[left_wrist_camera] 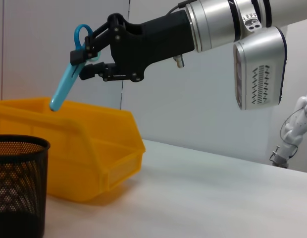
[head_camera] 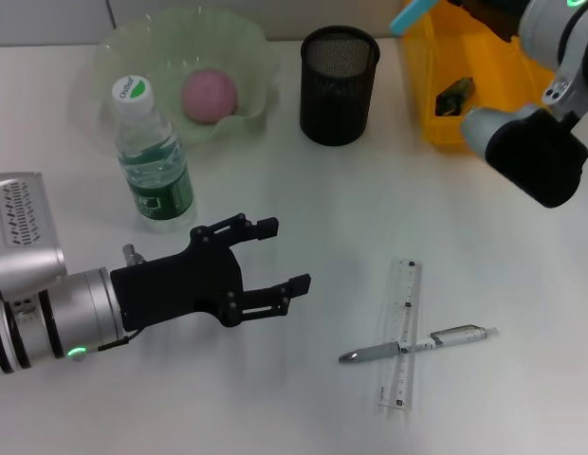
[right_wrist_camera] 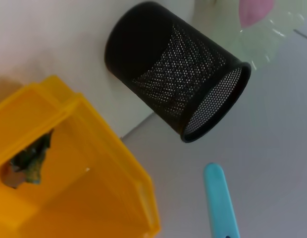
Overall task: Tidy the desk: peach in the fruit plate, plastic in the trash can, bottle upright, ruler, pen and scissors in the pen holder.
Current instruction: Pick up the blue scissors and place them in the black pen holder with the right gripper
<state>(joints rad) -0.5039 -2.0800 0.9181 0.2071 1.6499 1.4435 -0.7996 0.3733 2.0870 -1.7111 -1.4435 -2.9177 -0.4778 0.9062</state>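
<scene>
The right gripper (left_wrist_camera: pixel 86 62) is closed on the blue-sheathed scissors (left_wrist_camera: pixel 68 79), held in the air above the yellow bin (head_camera: pixel 455 71) beside the mesh pen holder (head_camera: pixel 339 83); crumpled plastic (head_camera: pixel 454 97) lies in the bin; the left gripper (head_camera: pixel 280 256) hangs over the counter (head_camera: pixel 303 190), fingers spread wide and empty; the peach (head_camera: pixel 210 95) sits in the fruit plate (head_camera: pixel 114 52); the bottle (head_camera: pixel 152 156) stands upright; the pen (head_camera: pixel 417 344) lies across the ruler (head_camera: pixel 401 332).
</scene>
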